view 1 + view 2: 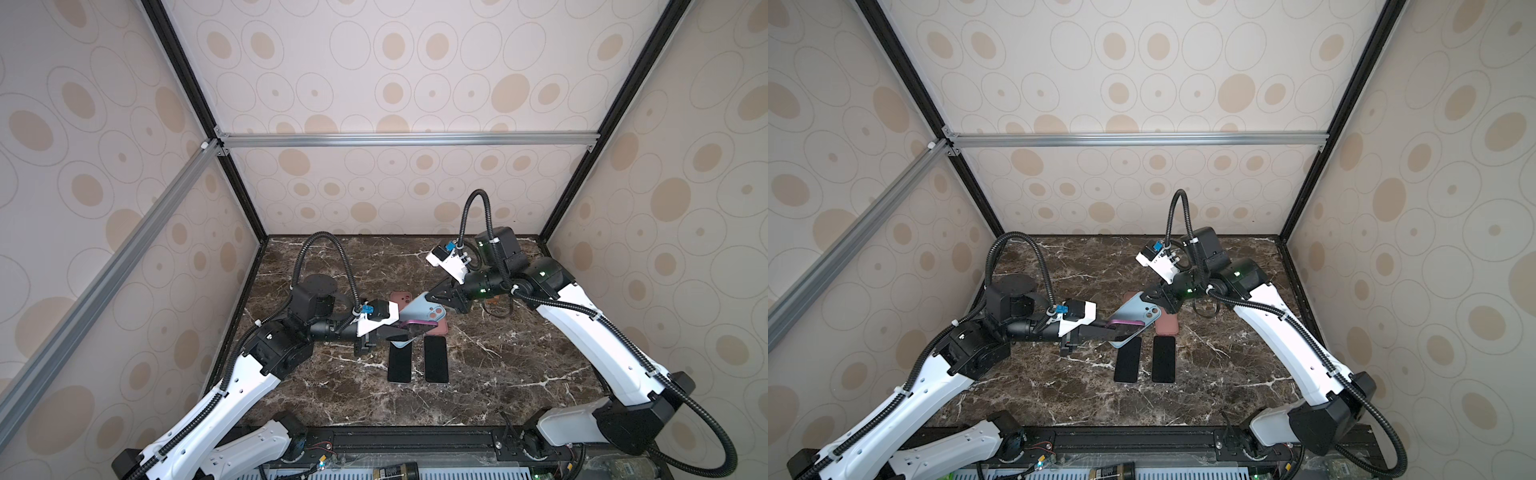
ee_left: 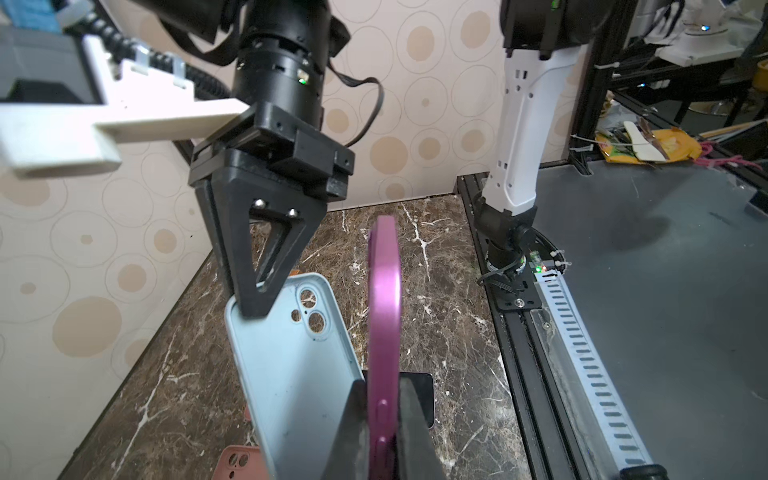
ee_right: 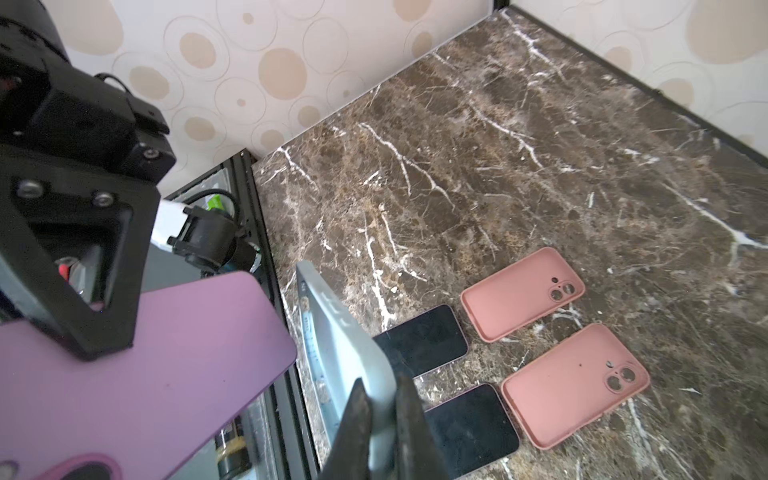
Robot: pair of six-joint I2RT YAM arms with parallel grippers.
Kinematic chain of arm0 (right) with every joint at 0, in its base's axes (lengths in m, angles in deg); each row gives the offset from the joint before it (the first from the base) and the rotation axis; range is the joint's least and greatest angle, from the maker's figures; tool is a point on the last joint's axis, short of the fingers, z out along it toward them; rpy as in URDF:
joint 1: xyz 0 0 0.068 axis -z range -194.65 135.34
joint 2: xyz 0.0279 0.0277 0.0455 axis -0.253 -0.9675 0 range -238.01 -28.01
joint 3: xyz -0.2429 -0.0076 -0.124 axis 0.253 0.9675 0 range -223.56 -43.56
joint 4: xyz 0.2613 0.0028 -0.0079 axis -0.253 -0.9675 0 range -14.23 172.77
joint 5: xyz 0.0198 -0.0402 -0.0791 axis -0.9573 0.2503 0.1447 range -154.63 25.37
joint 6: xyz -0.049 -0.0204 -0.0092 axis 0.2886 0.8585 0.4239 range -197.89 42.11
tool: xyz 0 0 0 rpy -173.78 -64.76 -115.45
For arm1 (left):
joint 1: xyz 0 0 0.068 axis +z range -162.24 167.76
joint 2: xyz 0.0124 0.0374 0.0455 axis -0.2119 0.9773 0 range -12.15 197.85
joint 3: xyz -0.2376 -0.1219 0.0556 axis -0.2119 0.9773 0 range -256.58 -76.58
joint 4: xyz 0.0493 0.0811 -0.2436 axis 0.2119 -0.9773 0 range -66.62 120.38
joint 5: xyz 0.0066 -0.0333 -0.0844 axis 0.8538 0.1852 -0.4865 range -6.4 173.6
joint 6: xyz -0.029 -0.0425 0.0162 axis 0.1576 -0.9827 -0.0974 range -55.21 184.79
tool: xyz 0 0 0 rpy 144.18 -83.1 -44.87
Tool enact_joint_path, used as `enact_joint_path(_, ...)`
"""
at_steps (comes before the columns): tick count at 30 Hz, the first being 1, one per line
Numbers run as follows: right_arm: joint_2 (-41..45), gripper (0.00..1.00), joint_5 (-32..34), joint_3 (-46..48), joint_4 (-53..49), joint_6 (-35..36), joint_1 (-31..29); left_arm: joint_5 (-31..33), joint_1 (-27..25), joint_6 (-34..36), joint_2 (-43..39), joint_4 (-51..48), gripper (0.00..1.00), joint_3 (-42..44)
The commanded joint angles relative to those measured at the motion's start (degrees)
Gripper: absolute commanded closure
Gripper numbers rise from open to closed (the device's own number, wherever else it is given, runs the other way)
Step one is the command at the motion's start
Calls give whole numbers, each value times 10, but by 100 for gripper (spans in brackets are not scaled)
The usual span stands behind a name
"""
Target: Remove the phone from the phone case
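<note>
We show both arms meeting above the middle of the marble bench (image 1: 498,374), each holding one half of the task's pair.

**Left end effector** (image 2: 382,386): its jaws are narrow and clamped on the front and back of the purple phone (image 2: 384,291). The left wrist view shows the phone edge-on, with its side buttons lying between the two fingers. In both top views the phone is held off the bench, its back turned towards the case.

**Right end effector** (image 3: 382,415): its jaws are likewise narrow. They pinch the rim of the light-blue phone case (image 3: 345,345) at the corner beside the camera cut-out. The left wrist view shows the open cavity of the case, and the bench is visible through the lens holes.

**Phone and case:** the phone is out of the cavity and stands just beside the case, with a gap between them along most of their length. Near the left fingers the two come close, and we cannot tell whether they touch.

**On the bench:**
- Two dark phones (image 1: 400,363) (image 1: 436,359) lie flat, side by side, with their screens up.
- Two pink cases (image 3: 519,291) (image 3: 573,382) lie just beyond them with their cavities up, both empty.
- In both top views the held pair partly hides these cases.
</note>
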Motion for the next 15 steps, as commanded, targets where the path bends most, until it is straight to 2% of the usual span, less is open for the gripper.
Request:
enact_joint_path(1,35,100,75,42,71,-53,1,61,0,-70,2,41,100,-21)
enact_joint_path(5,69,100,139,107,124,-119,2,162,1,-170,26,2,100,-51)
enact_joint_path(8,84,100,175,141,148,-171,1,204,0,-251,38,-17,100,-48)
enact_joint_path(13,66,100,222,137,111,-240,2,202,0,-334,58,-56,100,-34)
enact_joint_path(15,51,100,269,130,90,-266,0,228,0,-353,79,-87,100,-50)
